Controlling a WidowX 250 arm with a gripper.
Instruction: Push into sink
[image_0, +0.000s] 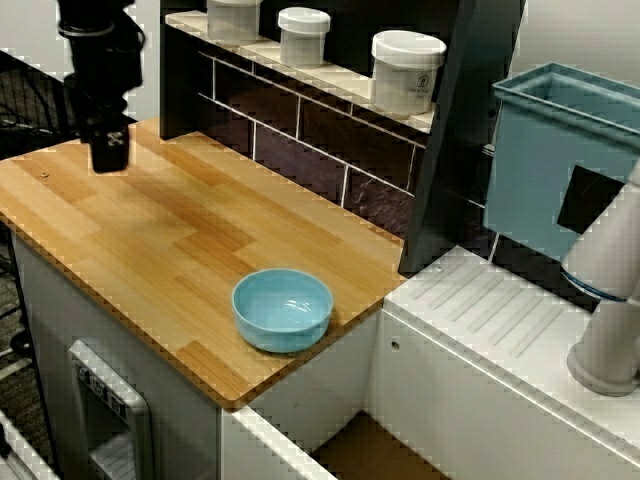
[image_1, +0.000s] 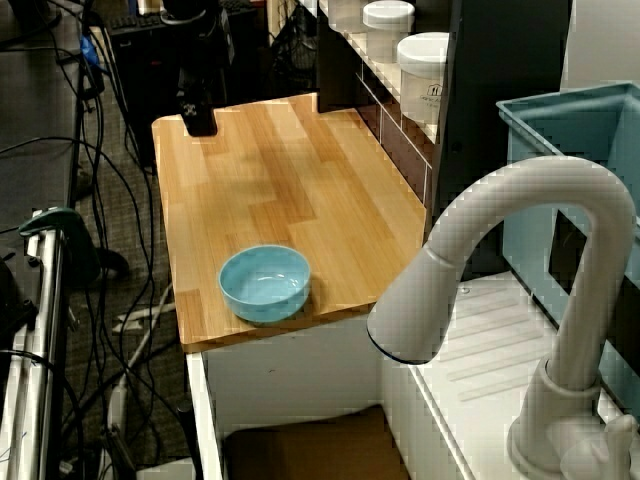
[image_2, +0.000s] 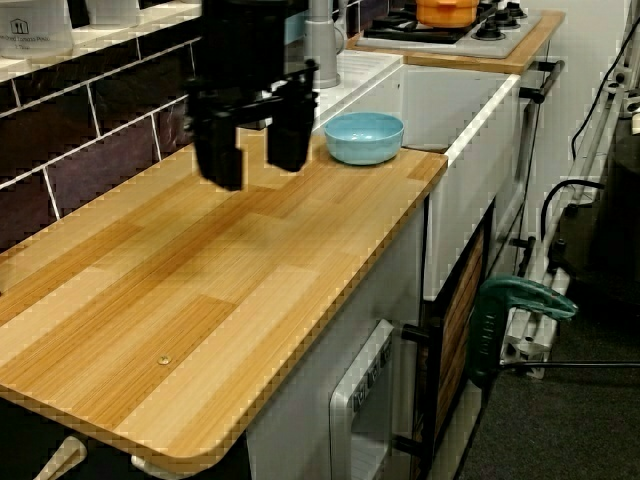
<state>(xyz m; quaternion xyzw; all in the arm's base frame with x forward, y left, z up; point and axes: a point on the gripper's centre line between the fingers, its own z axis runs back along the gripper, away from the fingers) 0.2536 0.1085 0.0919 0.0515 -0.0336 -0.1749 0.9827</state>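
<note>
blue bowl (image_0: 282, 309) sits near the worktop (image_0: 150, 230) edge beside the sink (image_0: 370, 450). tool (image_2: 255, 140) hovers well apart at the far end, fingers spread, empty. approach step: next, drop behind the bowl and shove sinkward.

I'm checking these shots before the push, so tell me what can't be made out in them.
- Sink: in the view from above and the view past the faucet, only a corner of the brown floor shows; the bottom edge cuts off the rest.
- Gripper: fingers apart in the low counter view, but the other two views show it as one dark block.
- Blue bowl: looks empty; its underside is hidden.
- Jar labels: too small to read.
</note>
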